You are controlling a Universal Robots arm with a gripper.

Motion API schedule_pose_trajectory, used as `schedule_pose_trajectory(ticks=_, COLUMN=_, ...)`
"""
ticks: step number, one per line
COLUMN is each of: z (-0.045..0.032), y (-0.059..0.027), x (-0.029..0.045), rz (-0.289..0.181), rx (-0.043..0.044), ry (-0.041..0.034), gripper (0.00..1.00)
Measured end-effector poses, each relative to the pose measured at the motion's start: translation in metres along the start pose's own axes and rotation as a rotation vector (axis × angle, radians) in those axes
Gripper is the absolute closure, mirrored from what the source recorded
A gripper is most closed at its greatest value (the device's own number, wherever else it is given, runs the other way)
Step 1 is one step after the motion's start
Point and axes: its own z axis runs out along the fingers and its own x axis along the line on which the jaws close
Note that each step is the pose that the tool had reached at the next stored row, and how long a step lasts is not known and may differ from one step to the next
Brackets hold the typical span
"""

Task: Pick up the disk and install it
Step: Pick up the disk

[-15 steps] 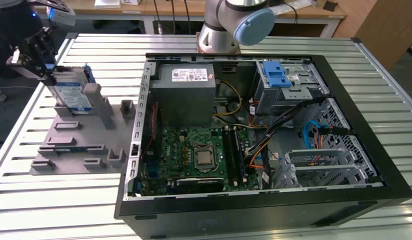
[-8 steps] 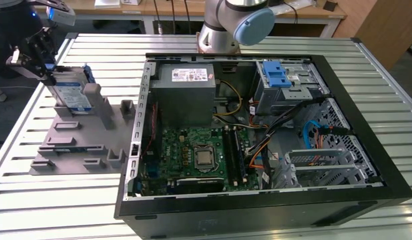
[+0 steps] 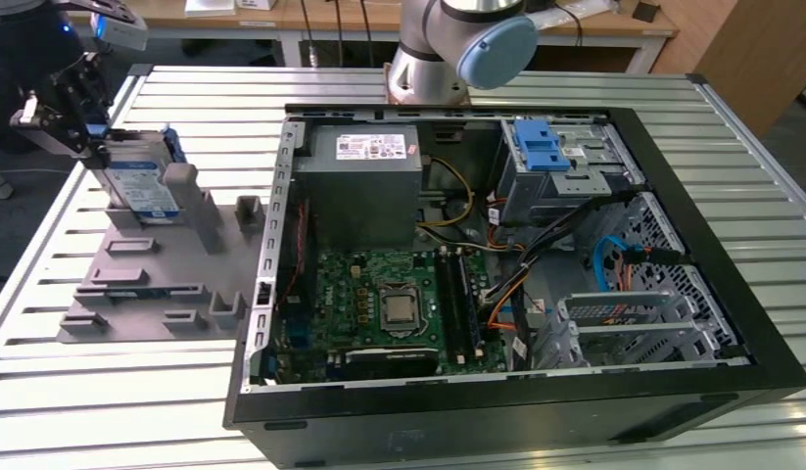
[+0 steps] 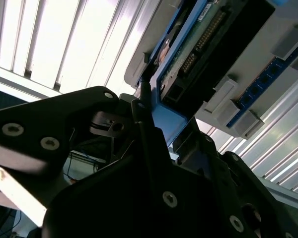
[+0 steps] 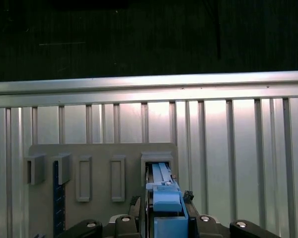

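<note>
Disk, silver, blue-framed, white-and-blue label, upright in end effector's grip.

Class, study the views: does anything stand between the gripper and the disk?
Nothing visible does. The gripper is right at the disk, whose blue edge sits within it in both wrist views. The disk stands upright in the grey holder.

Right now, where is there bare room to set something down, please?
Free: the slatted table between the grey fixture and the near edge, on the exterior view's left of the computer case. Crowded: where the hand grips the disk.
</note>
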Motion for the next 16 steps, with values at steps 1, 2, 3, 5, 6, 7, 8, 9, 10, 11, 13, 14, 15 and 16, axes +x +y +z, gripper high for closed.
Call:
schedule_pose_trajectory(ticks=1, z=0.0, y=0.0, x=0.0, rz=0.0, rx=-0.0001, ry=0.0001, gripper=0.57)
schedule_pose_trajectory(ticks=2, z=0.0, y=0.0, x=0.0, rz=0.0, rx=-0.0001, ry=0.0002, gripper=0.57)
schedule_pose_trajectory(ticks=3, z=0.0, y=0.0, x=0.0, rz=0.0, rx=0.0, ry=0.0003, gripper=0.64)
schedule_pose_trajectory(ticks=5, z=0.0, y=0.0, x=0.0, rz=0.0, rx=0.0, ry=0.0004, gripper=0.64)
schedule_pose_trajectory(ticks=6, z=-0.0001, y=0.0, x=0.0, rz=0.0, rx=0.0, ry=0.0004, gripper=0.64)
schedule_pose_trajectory(ticks=7, z=-0.0005, y=0.0, x=0.0, rz=0.0, rx=-0.0001, ry=0.0004, gripper=0.64)
schedule_pose_trajectory(ticks=8, z=-0.001, y=0.0, x=0.0, rz=0.0, rx=-0.0002, ry=0.0005, gripper=0.64)
schedule_pose_trajectory(ticks=9, z=-0.0017, y=0.0, x=0.0, rz=0.0, rx=-0.0001, ry=0.0004, gripper=0.64)
schedule_pose_trajectory(ticks=10, z=-0.0027, y=0.0001, x=0.0, rz=0.0, rx=0.0, ry=0.0005, gripper=0.64)
schedule_pose_trajectory(ticks=11, z=-0.0037, y=0.0001, x=0.0001, rz=0.0, rx=0.0, ry=0.0004, gripper=0.64)
schedule_pose_trajectory(ticks=13, z=-0.0059, y=0.0001, x=0.0001, rz=0.0, rx=0.0001, ry=0.0004, gripper=0.64)
schedule_pose_trajectory(ticks=14, z=-0.0071, y=0.0001, x=0.0001, rz=0.0, rx=0.0, ry=0.0004, gripper=0.64)
schedule_pose_trajectory(ticks=15, z=-0.0084, y=0.0001, x=0.0002, rz=0.0, rx=0.0, ry=0.0004, gripper=0.64)
schedule_pose_trajectory(ticks=16, z=-0.0096, y=0.0001, x=0.0002, rz=0.0, rx=0.0001, ry=0.0004, gripper=0.64)
